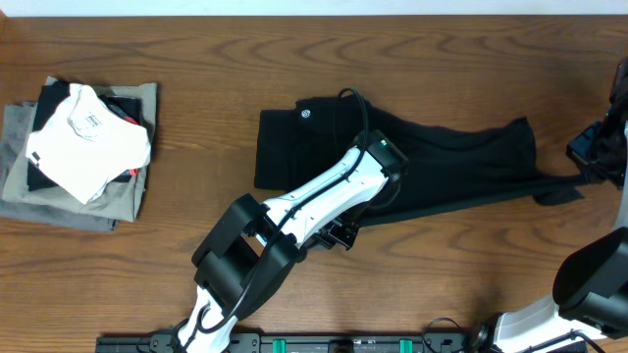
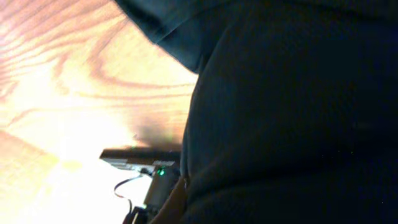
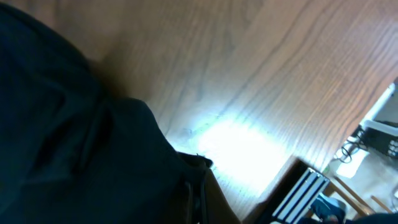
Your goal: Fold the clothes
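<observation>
**Overhead.** Black garment [image 1: 442,157] lies mid-surface, spread roughly 9-to-3 o'clock and only partly flat. Its near hem is drawn into a straight, taut line running from about 7 o'clock of the cloth out to 3 o'clock. That line ends at the right end effector [image 1: 587,169], at the far 3 o'clock edge of the surface [image 1: 196,59]. The jaws are not seen directly, but the tension reads as a clamp on the hem corner. Judgement: the pull is there to straighten the edge before a fold. The left end effector [image 1: 385,167] sits at the garment's near edge, its jaws hard to make out, so I cannot tell whether it is wide, narrow or gripping. It is likely pinning or pinching the cloth as an anchor against that pull. A stack of folded clothes [image 1: 83,147], white top uppermost, sits well apart at 9 o'clock.

**Left wrist.** Dark fabric [image 2: 292,112] fills everything from 12 through 6 o'clock, very close to the lens. Bare wood [image 2: 74,74] shows at 9 o'clock. No fingers are visible, so the state is unconfirmed. The garment is directly at or under this end effector.

**Right wrist.** The garment [image 3: 68,137] occupies 7 to 10 o'clock and narrows into a bunched strip toward 6 o'clock, where the fingers would be. Wood [image 3: 249,62] shows elsewhere. This is consistent with a hold on the corner.
</observation>
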Tool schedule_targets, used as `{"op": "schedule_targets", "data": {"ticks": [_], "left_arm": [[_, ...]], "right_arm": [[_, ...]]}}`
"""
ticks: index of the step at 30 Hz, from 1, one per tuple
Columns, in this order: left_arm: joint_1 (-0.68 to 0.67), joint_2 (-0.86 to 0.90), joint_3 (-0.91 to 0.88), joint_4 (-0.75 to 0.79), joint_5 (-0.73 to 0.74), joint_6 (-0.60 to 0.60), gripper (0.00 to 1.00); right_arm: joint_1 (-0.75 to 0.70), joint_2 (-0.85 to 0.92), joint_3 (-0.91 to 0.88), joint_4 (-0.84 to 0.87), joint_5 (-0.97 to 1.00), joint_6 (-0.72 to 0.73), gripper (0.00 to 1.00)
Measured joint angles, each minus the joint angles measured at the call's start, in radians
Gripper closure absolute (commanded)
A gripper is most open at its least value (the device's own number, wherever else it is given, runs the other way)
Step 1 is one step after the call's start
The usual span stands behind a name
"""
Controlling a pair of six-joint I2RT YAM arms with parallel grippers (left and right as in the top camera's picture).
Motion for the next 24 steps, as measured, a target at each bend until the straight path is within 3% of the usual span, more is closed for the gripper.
{"op": "schedule_targets", "data": {"ticks": [5,7,9,13,16,21,24], "left_arm": [[0.001,0.000,0.000,-0.002,-0.030,-0.011,0.43],[0.001,0.000,0.000,-0.002,-0.034,-0.013,0.22],[0.002,0.000,0.000,-0.002,-0.040,-0.018,0.20],[0.002,0.000,0.000,-0.002,-0.043,-0.018,0.20],[0.002,-0.001,0.000,-0.002,-0.044,-0.018,0.19],[0.002,-0.007,0.000,0.009,-0.038,-0.012,0.09],[0.002,-0.014,0.000,0.090,0.028,0.016,0.07]], "right_arm": [[0.000,0.000,-0.030,0.010,0.019,0.010,0.98],[0.000,0.000,-0.031,0.025,0.024,0.012,0.87],[0.000,0.000,-0.032,0.043,0.031,0.011,0.57],[0.000,0.000,-0.033,0.082,0.026,-0.033,0.27],[0.000,0.000,-0.033,0.102,0.014,-0.064,0.27],[0.000,0.000,-0.033,0.127,-0.031,-0.106,0.26],[0.000,0.000,-0.033,0.154,-0.077,-0.137,0.25]]}}
